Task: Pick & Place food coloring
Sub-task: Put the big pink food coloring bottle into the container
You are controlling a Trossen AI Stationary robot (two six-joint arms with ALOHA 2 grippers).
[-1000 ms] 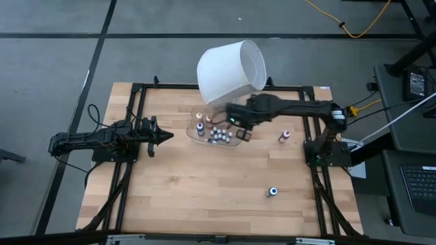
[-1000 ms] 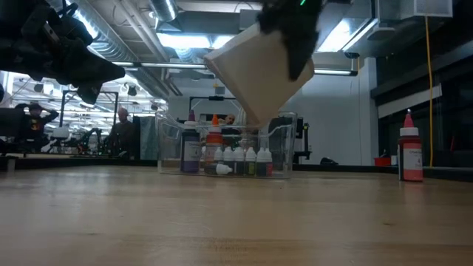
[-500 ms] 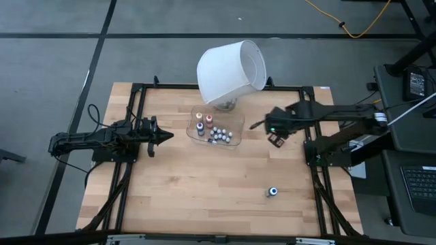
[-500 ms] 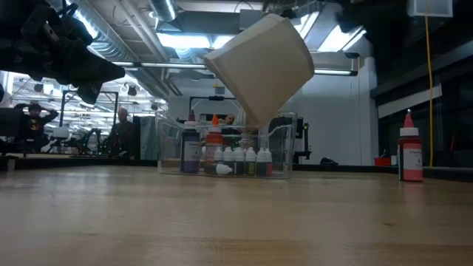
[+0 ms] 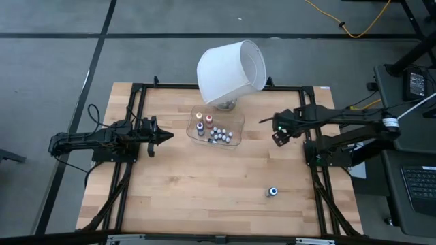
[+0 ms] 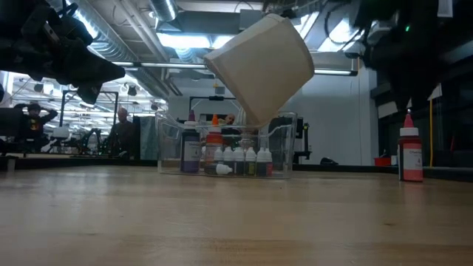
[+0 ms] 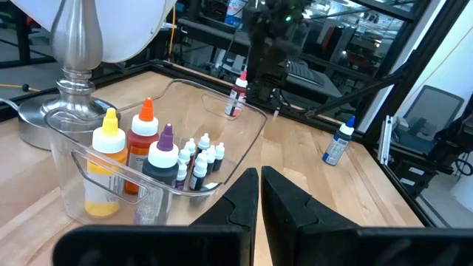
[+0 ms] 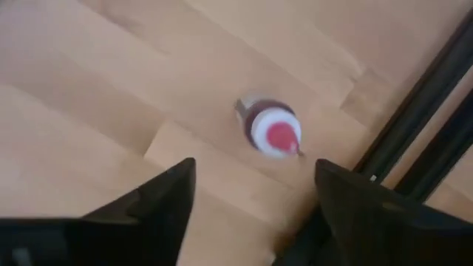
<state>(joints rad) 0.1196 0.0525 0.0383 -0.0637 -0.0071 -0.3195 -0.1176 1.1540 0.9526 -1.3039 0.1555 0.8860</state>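
Observation:
A clear tray (image 5: 233,139) at the table's far middle holds several food coloring bottles (image 5: 216,133), with yellow, orange, purple and whitish caps (image 7: 164,144). A red-capped bottle (image 8: 272,129) stands upright on the wood near the right edge (image 6: 410,155). My right gripper (image 8: 255,174) hangs open above it, pointing down, one finger to each side and clear of it. A blue-capped bottle (image 5: 272,192) stands near the front right. My left gripper (image 5: 163,135) waits shut at the left, pointing level at the tray.
A lamp with a big tilted white shade (image 5: 230,71) and a metal base (image 7: 70,81) stands just behind the tray. Black frame rails (image 5: 310,163) run along the table's edges, one close beside the red-capped bottle (image 8: 414,125). Bare wood spreads across the near half.
My right gripper has left the spot over the tray and gone toward the table's right edge, sinking a little and rolling about its own axis. It now stands over the red-capped bottle. The bottles and the tray have stayed put.

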